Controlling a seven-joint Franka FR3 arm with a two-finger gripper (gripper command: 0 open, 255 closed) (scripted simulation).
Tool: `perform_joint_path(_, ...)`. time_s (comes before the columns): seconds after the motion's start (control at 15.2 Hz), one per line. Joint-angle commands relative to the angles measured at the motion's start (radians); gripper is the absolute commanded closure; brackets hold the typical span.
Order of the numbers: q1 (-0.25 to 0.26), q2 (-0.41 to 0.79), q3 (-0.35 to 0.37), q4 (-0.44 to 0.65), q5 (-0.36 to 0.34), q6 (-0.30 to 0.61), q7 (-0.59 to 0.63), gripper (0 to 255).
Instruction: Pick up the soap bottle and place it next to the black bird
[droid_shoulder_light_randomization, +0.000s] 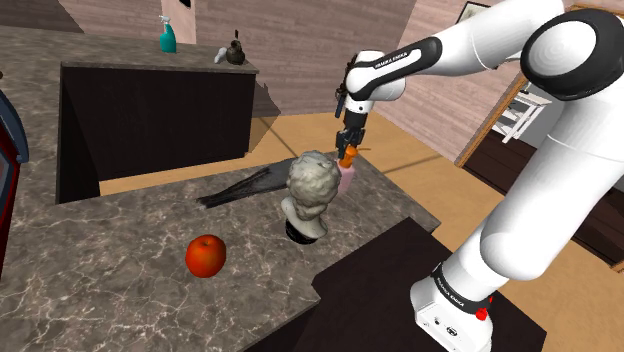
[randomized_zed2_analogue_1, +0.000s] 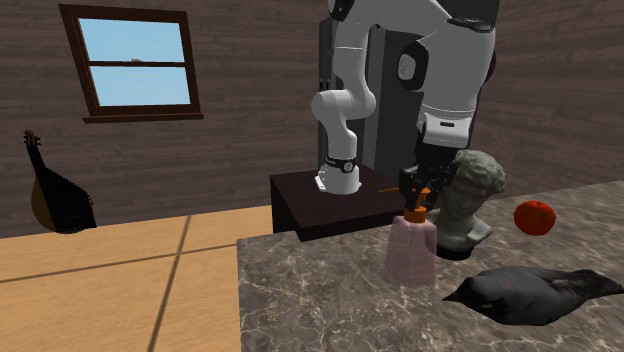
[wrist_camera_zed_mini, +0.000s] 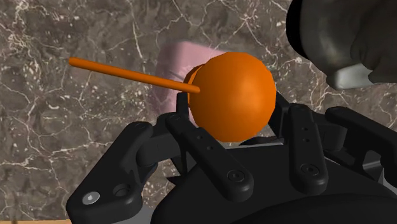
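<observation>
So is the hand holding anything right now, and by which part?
Yes. The hand clasps the pink soap bottle by its orange pump head, at the very top, with one finger on each side.

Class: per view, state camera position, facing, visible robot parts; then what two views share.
Shoulder view: behind the stand, looking down over the dark marbled counter; white arm shows.
Second exterior view: across the counter, facing the arm.
Wrist view: above the pink soap bottle; black gripper clasps its orange pump.
Both exterior views share the grey bust.
</observation>
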Motion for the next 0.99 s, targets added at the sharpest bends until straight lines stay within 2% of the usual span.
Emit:
perform_joint_path(0.0, -0.001, 0.016, 0.001, -0.011, 0.005, 0.027, -0.004, 255)
perform_joint_path(0.2, -0.002, 0.036, 0.002, -0.022, 0.011, 0.058, -0.009, 255)
perform_joint_path(0.66, -0.002, 0.037, 0.002, -0.021, 0.011, 0.058, -0.009, 255)
perform_joint_path(0.73, -0.002, 0.037, 0.002, -0.021, 0.011, 0.058, -0.009, 0)
perform_joint_path(0.92, -0.002, 0.037, 0.002, -0.021, 0.011, 0.058, -0.009, 0)
